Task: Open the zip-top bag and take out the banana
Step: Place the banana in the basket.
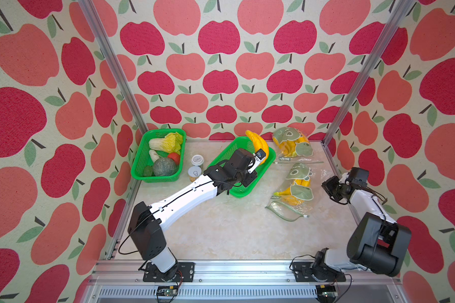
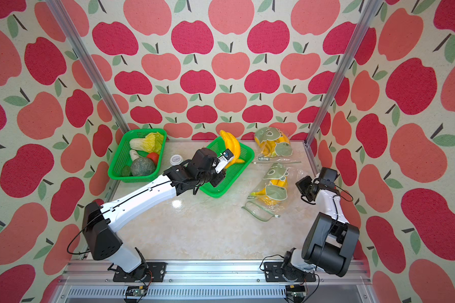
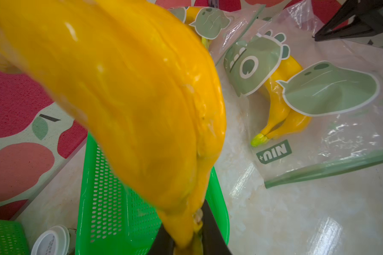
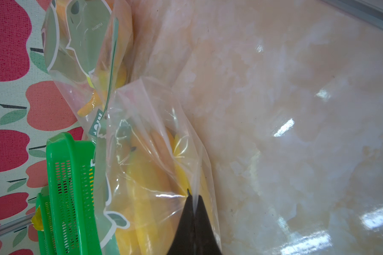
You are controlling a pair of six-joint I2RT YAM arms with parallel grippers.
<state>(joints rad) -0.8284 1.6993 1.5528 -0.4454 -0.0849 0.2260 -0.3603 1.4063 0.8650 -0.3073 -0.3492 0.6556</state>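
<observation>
Stem of banana bunch (image 3: pixel 131 99) clamped in left pincer (image 3: pixel 187 238), bunch tilted up over green basket (image 1: pixel 241 194); right pincer (image 4: pixel 194 198) together, pinching film of near zip-top bag (image 1: pixel 297 189) on worktop (image 1: pixel 221 223), mouth agape, bananas (image 3: pixel 281 110) inside

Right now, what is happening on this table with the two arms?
The left pincer is shut on the stem of a banana bunch, held at the middle green basket. The right pincer pinches the film of the near zip-top bag, whose mouth lies open and which holds bananas. A second bag lies by the back wall.
</observation>
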